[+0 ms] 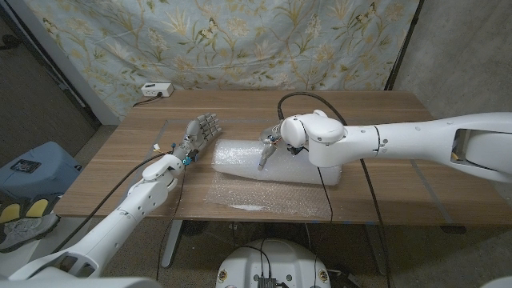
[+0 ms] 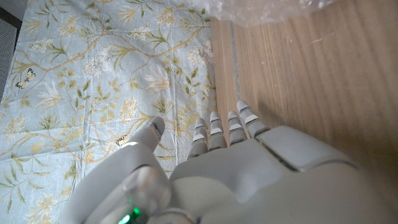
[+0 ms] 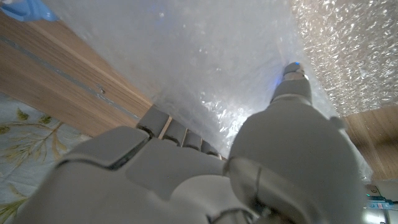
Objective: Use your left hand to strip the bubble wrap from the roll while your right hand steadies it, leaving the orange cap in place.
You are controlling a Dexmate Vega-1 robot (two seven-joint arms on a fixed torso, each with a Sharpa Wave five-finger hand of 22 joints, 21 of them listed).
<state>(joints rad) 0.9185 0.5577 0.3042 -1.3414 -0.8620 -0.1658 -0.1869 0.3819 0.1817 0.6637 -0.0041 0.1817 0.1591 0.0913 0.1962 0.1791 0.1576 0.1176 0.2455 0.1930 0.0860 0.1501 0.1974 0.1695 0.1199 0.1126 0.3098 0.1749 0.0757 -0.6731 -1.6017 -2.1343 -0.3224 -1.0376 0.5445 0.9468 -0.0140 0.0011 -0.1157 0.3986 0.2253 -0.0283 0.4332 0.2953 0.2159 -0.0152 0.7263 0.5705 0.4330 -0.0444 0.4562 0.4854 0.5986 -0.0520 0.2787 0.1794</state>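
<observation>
The bubble wrap roll (image 1: 237, 157) lies on its side across the middle of the wooden table (image 1: 384, 120). A loose sheet of wrap (image 1: 264, 195) spreads from it toward the front edge. My right hand (image 1: 272, 146) sits on top of the roll near its middle. In the right wrist view that hand (image 3: 205, 168) has its fingers curled over the roll (image 3: 205, 56) and its thumb pressed into the wrap. My left hand (image 1: 200, 132) hovers just beyond the roll's left end, fingers straight and apart, holding nothing. In the left wrist view, the left hand (image 2: 249, 168) is clear of the wrap (image 2: 267, 9).
A white power box (image 1: 156, 90) sits at the back left corner. A black cable (image 1: 300, 98) loops over the table behind my right arm. A floral cloth (image 1: 240, 40) hangs behind the table. A blue bin (image 1: 32, 170) stands on the floor at the left.
</observation>
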